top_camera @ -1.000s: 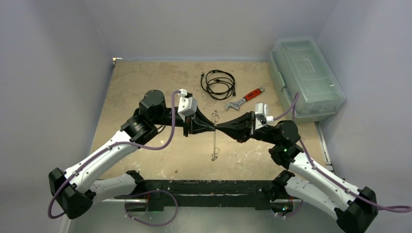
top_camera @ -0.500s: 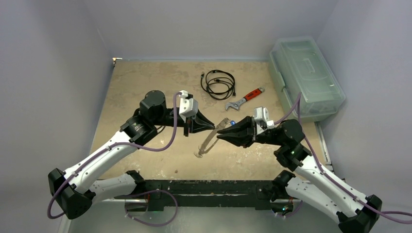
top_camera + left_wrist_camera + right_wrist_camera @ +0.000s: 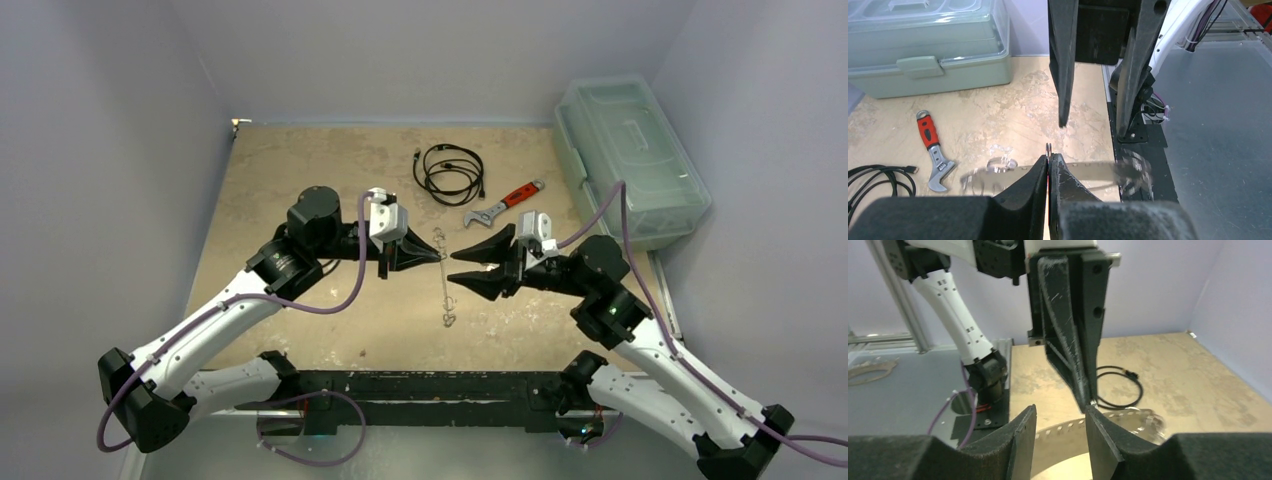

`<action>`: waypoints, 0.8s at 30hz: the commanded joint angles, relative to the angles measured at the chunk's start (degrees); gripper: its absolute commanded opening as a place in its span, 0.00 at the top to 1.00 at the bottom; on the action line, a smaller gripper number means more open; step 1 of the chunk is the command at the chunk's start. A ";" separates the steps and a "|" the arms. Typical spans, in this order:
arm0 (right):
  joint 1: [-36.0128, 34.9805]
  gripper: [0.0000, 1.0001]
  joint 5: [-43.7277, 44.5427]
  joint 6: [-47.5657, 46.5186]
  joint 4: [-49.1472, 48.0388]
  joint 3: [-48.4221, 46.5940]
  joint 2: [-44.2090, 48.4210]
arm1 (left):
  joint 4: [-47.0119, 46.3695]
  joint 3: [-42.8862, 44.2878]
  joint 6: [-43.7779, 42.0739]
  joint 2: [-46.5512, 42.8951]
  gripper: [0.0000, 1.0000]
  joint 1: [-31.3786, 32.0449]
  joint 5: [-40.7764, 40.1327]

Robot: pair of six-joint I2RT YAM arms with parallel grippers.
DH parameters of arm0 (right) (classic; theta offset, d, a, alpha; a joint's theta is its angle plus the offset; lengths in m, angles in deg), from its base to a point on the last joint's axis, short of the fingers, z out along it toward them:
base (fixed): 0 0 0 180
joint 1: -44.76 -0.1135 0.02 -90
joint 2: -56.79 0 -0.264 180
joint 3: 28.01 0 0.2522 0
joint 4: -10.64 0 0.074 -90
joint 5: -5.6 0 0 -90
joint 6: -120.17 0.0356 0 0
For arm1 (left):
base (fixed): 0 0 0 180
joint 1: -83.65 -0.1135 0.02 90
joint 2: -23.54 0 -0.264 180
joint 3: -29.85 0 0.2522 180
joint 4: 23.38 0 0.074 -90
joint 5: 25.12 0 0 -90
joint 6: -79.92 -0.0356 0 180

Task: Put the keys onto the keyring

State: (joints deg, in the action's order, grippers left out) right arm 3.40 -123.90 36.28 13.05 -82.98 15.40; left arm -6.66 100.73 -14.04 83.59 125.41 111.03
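My left gripper (image 3: pixel 440 257) is shut on the rim of the keyring (image 3: pixel 443 285), a thin silvery ring seen edge-on, hanging above the table. In the left wrist view the shut fingertips (image 3: pixel 1048 159) pinch the ring's edge, and the ring (image 3: pixel 1093 170) shows as a blurred band behind them. My right gripper (image 3: pixel 453 270) is open, just right of the ring and not touching it. In the right wrist view its jaws (image 3: pixel 1058 435) stand apart with the blurred ring (image 3: pixel 1063 429) between and beyond them. I cannot make out the blue-headed or the silver key.
A coiled black cable (image 3: pixel 450 172) lies at the back middle. A red-handled wrench (image 3: pixel 505 203) lies to its right. A pale green lidded toolbox (image 3: pixel 630 160) stands at the back right. A black rail (image 3: pixel 420 385) runs along the near edge.
Both grippers met at the ring a second ago. The right gripper has opened. The ring tilted flat, then swung back edge-on in the left gripper.
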 commanded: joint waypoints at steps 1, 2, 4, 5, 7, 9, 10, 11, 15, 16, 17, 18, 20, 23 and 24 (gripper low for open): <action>-0.20 0.55 7.22 -5.34 8.24 -5.63 0.19 | 0.60 0.75 -2.98 -1.51 1.00 0.08 -1.20; -0.21 0.56 8.30 -5.70 9.45 -6.59 -0.52 | 0.76 0.65 -3.09 -1.44 1.00 0.15 -1.43; -0.18 0.56 8.72 -8.42 12.60 -8.62 -2.42 | 1.05 0.67 -3.47 -1.21 1.00 0.23 -1.51; -0.17 0.57 8.71 -9.24 14.10 -9.65 -3.53 | 1.15 0.69 -3.54 -1.13 1.00 0.25 -1.58; -0.14 0.59 8.54 -10.75 16.33 -11.35 -5.15 | 1.30 0.71 -3.67 -1.08 1.00 0.33 -1.45; -0.13 0.61 8.41 -11.99 17.60 -12.45 -6.18 | 1.41 0.71 -3.76 -1.16 1.00 0.35 -1.50; -0.18 0.62 8.39 -12.62 18.12 -12.87 -6.49 | 1.53 0.67 -3.84 -1.24 1.00 0.39 -1.50; -0.15 0.63 8.21 -13.10 18.63 -13.23 -6.75 | 1.59 0.63 -3.85 -1.25 1.00 0.41 -1.50; -0.14 0.66 7.34 -15.39 21.99 -15.67 -8.52 | 1.91 0.67 -4.06 -1.34 1.00 0.50 -1.32; -0.19 0.66 7.17 -16.06 23.13 -16.38 -8.98 | 1.95 0.64 -4.03 -1.36 1.00 0.52 -1.31; -0.21 0.67 6.91 -17.25 24.14 -17.05 -9.38 | 1.98 0.62 -4.03 -1.42 1.00 0.56 -1.26; -0.20 0.67 6.60 -17.92 24.69 -17.48 -9.60 | 2.01 0.64 -4.09 -1.43 1.00 0.56 -1.32; -0.20 0.68 6.35 -18.15 24.74 -17.67 -9.75 | 2.05 0.67 -4.05 -1.43 1.00 0.52 -1.22; -0.18 0.70 5.77 -18.06 24.62 -17.72 -10.21 | 2.00 0.62 -4.03 -1.34 1.00 0.67 -0.85; -0.20 0.72 5.38 -18.06 24.63 -17.83 -10.47 | 2.03 0.64 -4.05 -1.34 1.00 0.65 -0.81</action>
State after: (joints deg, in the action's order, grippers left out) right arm 3.40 -117.02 19.95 36.78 -98.24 5.41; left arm -3.88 100.73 -16.82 83.46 125.78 109.50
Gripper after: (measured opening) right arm 0.306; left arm 0.008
